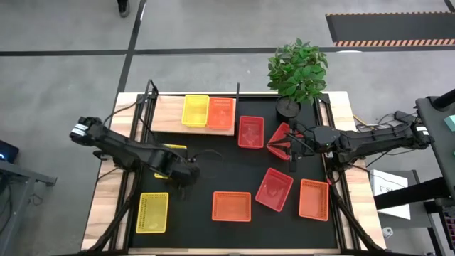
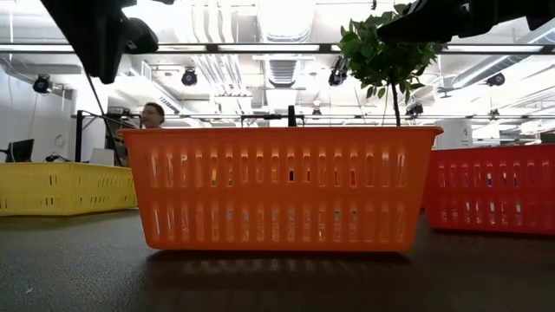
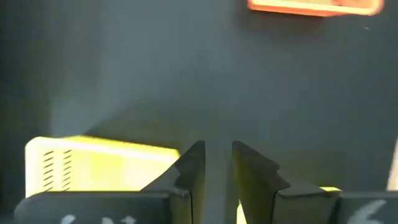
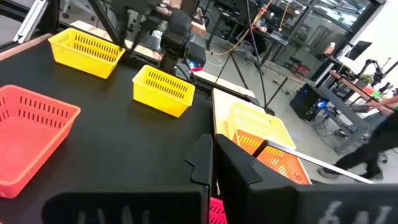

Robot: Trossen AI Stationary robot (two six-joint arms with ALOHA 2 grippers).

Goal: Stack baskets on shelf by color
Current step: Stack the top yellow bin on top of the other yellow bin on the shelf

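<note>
Black matting is holding seven loose baskets while the wooden shelf is bearing only a yellow basket and an orange basket; the right gripper is shut and empty above a tilted pinkish-red basket, and the left gripper, partly open, is empty near another yellow basket.

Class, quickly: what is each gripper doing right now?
Left gripper: partly open and empty, near a yellow basket.
Right gripper: shut and empty, above a pinkish-red basket, which is tilted.

Slotted, slightly glossy plastic walls are shown on the orange basket. A matt black mat is laid over the table. Light wood with visible grain is seen on the shelf.
</note>
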